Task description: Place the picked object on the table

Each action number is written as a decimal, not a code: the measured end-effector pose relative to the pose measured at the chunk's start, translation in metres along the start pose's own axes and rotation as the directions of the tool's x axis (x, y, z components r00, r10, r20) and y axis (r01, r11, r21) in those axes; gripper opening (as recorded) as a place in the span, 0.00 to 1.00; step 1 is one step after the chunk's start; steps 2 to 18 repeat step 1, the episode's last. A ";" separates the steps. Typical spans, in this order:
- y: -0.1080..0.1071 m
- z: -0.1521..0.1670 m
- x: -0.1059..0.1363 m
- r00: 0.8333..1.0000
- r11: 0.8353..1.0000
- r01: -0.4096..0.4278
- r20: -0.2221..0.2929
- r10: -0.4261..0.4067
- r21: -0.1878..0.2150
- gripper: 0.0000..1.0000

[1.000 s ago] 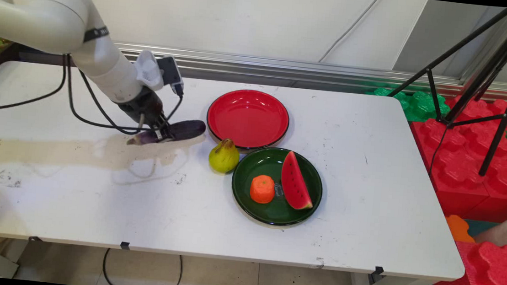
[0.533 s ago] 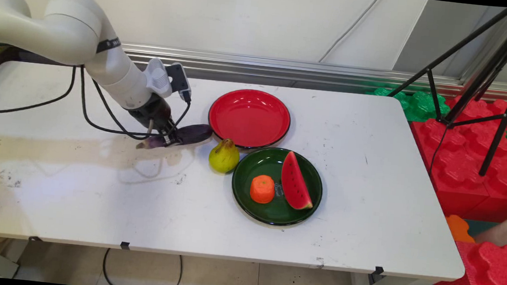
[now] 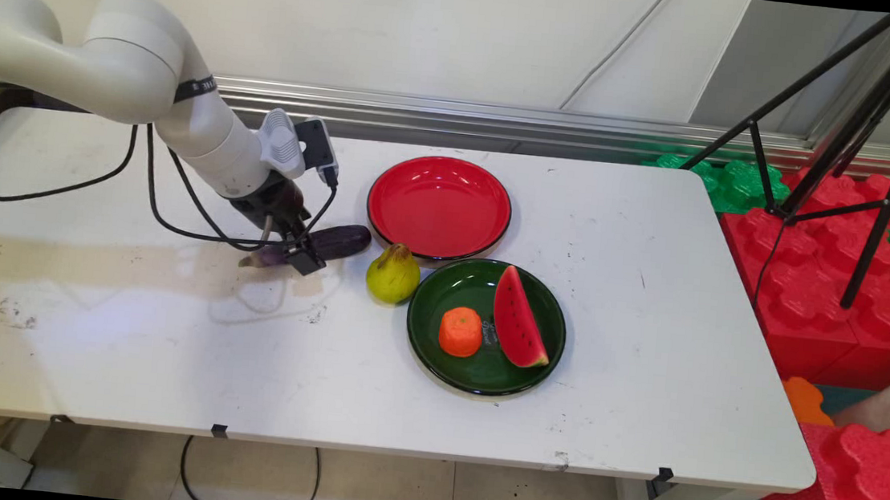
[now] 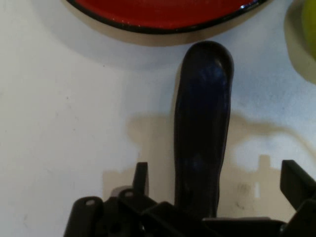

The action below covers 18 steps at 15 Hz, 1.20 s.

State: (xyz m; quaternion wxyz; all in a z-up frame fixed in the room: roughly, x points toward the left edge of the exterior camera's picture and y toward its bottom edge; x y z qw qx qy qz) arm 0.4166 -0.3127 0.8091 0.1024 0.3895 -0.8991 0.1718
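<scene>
gripper (image 3: 296, 251): low over the white table (image 3: 649, 316), straddling the middle of the eggplant (image 3: 329, 240). Jaws spread; in the hand view one finger (image 4: 140, 178) stands clear left of the eggplant (image 4: 202, 133), the other finger (image 4: 297, 180) well clear on the right. Released, nothing clamped.
eggplant: dark purple, lying flat on the table, long axis running from the gripper toward the red plate (image 3: 439, 205). Rounded tip near the plate rim, not touching in the hand view.
hidden: eggplant's stem end covered by the gripper's linkage in the hand view; the eggplant's middle partly masked by the fingers in the main view. Cannot tell if the linkage touches it.
cut off: hand view shows only a slice of the red plate's rim (image 4: 163, 22) at top and a yellow-green sliver of the pear (image 4: 307, 29) at the right edge.
pear (image 3: 393, 274): upright, between the eggplant tip and the green plate (image 3: 441, 298), just beside both plates.
green plate: holds a watermelon slice (image 3: 518, 317) and an orange piece (image 3: 460, 332), apart; small dark marking between them, unreadable.
red plate: nothing on it.
cables (image 3: 159, 201): black, hanging from the arm, looping near the gripper.
</scene>
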 end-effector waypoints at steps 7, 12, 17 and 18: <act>0.000 -0.001 -0.001 1.000 1.000 -0.005 0.001 0.005 0.001 1.00; 0.000 -0.001 -0.001 1.000 1.000 -0.005 0.001 0.005 0.001 1.00; 0.000 -0.001 -0.001 1.000 1.000 -0.005 0.001 0.005 0.001 1.00; 0.000 -0.001 -0.001 1.000 1.000 -0.005 0.001 0.005 0.001 1.00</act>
